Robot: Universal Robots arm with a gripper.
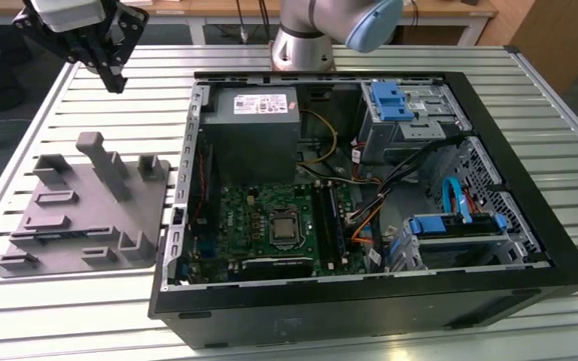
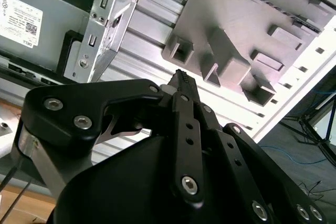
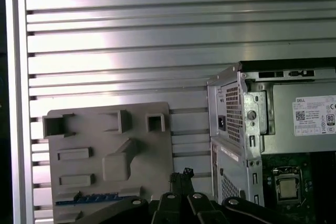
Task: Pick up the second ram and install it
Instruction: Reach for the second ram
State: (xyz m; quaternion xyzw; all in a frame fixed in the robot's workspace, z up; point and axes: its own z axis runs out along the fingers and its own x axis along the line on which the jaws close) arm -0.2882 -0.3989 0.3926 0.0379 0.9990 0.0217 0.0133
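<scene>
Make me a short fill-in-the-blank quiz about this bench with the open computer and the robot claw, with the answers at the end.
1. The claw hangs over the slatted table, jaws shut, holding ____.
2. In the first wrist view, the second ram lies on a holder whose colour is ____.
3. In the exterior view, that holder sits on the exterior view's ____ of the computer case.
Missing words: nothing; gray; left.

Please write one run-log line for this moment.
end effector: shut, empty, raised over table | second ram: lying in gray holder
</scene>
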